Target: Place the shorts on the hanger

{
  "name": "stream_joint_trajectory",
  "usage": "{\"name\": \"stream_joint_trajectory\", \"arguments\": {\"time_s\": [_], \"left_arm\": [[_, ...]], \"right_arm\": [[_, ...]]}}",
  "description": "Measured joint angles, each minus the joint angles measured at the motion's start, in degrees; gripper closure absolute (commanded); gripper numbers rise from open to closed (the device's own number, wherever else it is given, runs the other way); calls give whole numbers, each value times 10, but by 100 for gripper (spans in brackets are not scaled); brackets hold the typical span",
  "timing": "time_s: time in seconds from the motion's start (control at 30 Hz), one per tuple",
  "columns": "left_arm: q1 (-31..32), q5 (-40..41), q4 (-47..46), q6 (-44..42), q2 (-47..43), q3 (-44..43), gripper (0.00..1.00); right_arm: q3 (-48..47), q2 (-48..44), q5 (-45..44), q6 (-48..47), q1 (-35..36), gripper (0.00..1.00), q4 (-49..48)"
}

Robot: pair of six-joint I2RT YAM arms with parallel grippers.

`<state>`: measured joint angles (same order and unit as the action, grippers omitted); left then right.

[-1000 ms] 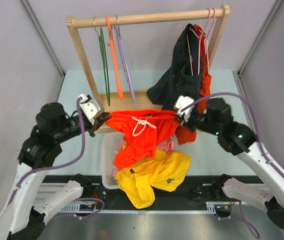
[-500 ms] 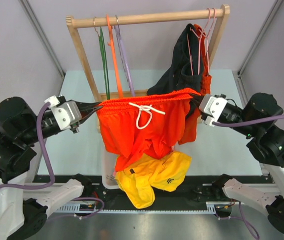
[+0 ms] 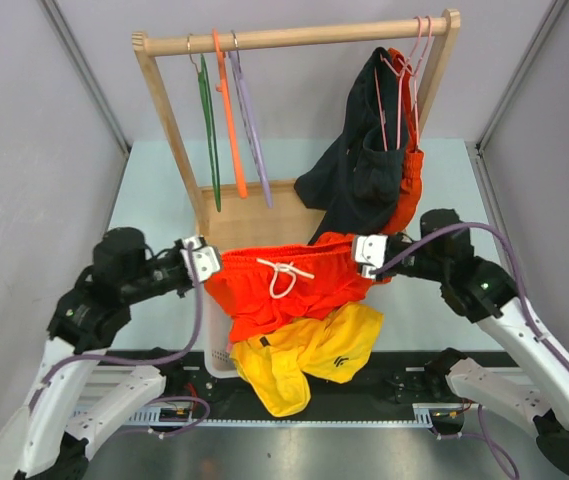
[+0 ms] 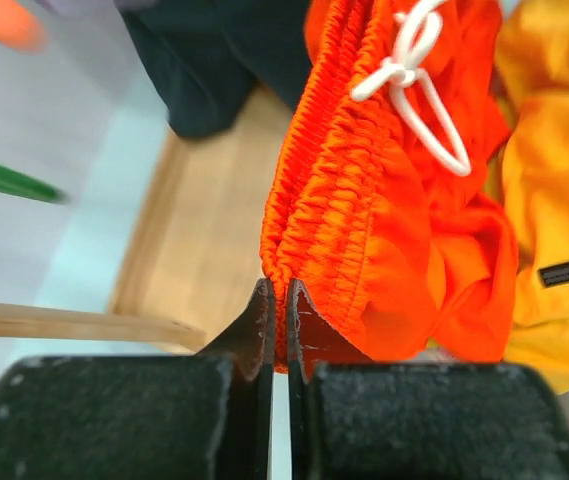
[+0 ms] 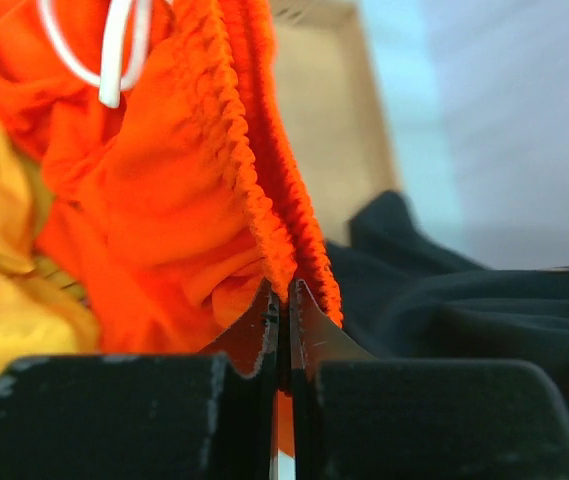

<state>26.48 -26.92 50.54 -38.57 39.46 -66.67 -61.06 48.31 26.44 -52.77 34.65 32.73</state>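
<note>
The bright orange shorts (image 3: 284, 285) with a white drawstring hang stretched between my two grippers, low over the basket. My left gripper (image 3: 211, 268) is shut on the left end of the elastic waistband (image 4: 339, 190). My right gripper (image 3: 364, 256) is shut on the right end of the waistband (image 5: 254, 170). In the left wrist view the left gripper (image 4: 278, 300) pinches the gathered edge, and in the right wrist view the right gripper (image 5: 282, 300) does the same. The thin orange hanger (image 3: 229, 110) hangs on the wooden rail (image 3: 294, 38), apart from the shorts.
A green hanger (image 3: 207, 125) and a lilac hanger (image 3: 250, 120) flank the orange one. Dark and red-orange garments (image 3: 369, 160) hang at the rail's right end. Yellow shorts (image 3: 309, 350) spill from the white basket (image 3: 214, 335). The rack's wooden base (image 3: 264, 215) lies behind.
Both arms have dropped and drawn closer together since half a second ago. The shorts, then held high and spread wide, now sag low over the basket.
</note>
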Motion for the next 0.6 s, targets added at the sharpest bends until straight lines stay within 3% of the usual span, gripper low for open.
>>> {"name": "stream_joint_trajectory", "arguments": {"time_s": [0.27,0.33,0.4,0.43,0.5,0.53,0.6], "left_arm": [[0,29,-68,-21,-23,210,100],[0,37,-85,-21,-24,245,98],[0,42,-97,-27,-25,270,85],[0,41,-97,-33,-26,276,62],[0,34,-88,-51,-31,280,40],[0,28,-82,-53,-35,278,33],[0,16,-52,-53,-43,260,30]], "right_arm": [[134,17,19,0,31,100,-20],[154,36,18,-1,42,94,-24],[157,60,19,-4,46,74,-23],[155,70,21,-11,47,67,-20],[146,79,27,-19,48,48,6],[136,81,30,-19,48,43,24],[93,84,36,-4,48,37,70]]}}
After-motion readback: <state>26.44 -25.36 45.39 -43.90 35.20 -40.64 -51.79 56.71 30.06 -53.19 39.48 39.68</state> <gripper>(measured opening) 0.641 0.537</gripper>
